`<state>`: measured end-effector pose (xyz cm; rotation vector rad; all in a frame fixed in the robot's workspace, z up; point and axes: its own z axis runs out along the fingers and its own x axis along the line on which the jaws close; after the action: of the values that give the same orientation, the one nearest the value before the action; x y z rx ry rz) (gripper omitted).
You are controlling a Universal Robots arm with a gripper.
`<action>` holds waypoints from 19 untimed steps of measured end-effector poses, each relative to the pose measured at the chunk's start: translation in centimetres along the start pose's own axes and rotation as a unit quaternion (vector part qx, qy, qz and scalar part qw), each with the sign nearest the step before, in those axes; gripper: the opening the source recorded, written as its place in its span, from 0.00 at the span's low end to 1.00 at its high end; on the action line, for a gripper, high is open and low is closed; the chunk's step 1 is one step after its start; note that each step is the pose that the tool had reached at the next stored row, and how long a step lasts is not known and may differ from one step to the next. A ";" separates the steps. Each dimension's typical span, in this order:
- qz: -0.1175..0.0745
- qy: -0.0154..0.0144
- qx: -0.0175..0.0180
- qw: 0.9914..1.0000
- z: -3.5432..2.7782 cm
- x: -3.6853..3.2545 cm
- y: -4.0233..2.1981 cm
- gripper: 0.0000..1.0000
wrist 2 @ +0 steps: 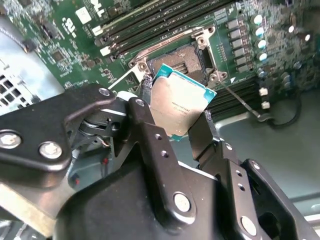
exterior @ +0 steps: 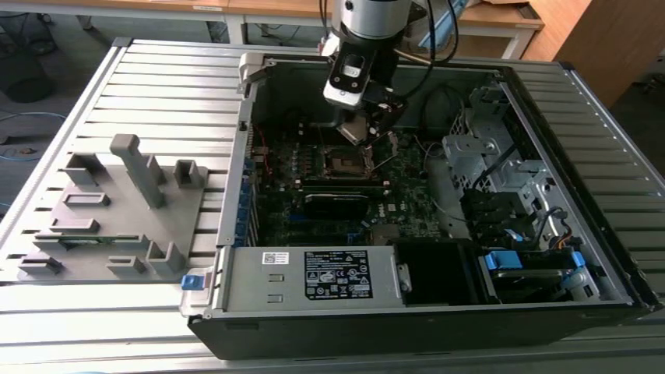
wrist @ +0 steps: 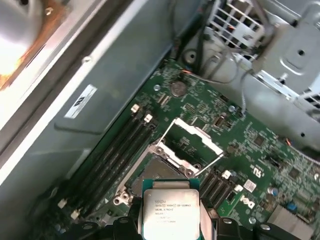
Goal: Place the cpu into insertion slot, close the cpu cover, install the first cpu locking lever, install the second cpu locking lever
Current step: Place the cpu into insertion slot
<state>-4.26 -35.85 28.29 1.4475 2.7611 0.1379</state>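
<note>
Second wrist view: black hand (wrist 2: 176, 114) pinching flat square silver-topped cpu (wrist 2: 182, 99) over open metal-rimmed insertion slot (wrist 2: 183, 58); placement step, judged to need level, corner-matched lowering.

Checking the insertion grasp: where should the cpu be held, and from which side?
By two opposite thin edges, coming in from the edge away from the insertion slot. The cpu is a thin flat square, so its faces likely give no purchase, and the slot-side edge should stay free to seat. The gripper holds it that way, fingers on opposite edges, near the slot.
</note>
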 end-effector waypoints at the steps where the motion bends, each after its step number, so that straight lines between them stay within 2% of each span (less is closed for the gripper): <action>1: 0.009 -0.001 0.000 1.000 0.01 0.00 0.00 0.54; 4: 0.036 -0.003 -0.001 0.999 0.02 0.00 0.00 0.54; 6: 0.054 -0.005 -0.001 0.999 0.04 0.00 0.00 0.54; 8: 0.072 -0.006 -0.002 0.997 0.05 0.00 0.00 0.54; 10: 0.091 -0.008 -0.002 0.996 0.06 0.00 -0.01 0.54; 13: 0.116 -0.010 -0.003 0.993 0.08 0.00 -0.01 0.54; 15: 0.134 -0.012 -0.003 0.991 0.09 0.00 -0.01 0.54; 19: 0.169 -0.015 -0.004 0.986 0.10 0.00 -0.01 0.54</action>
<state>-4.26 -35.85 28.19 1.8858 2.4644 0.1298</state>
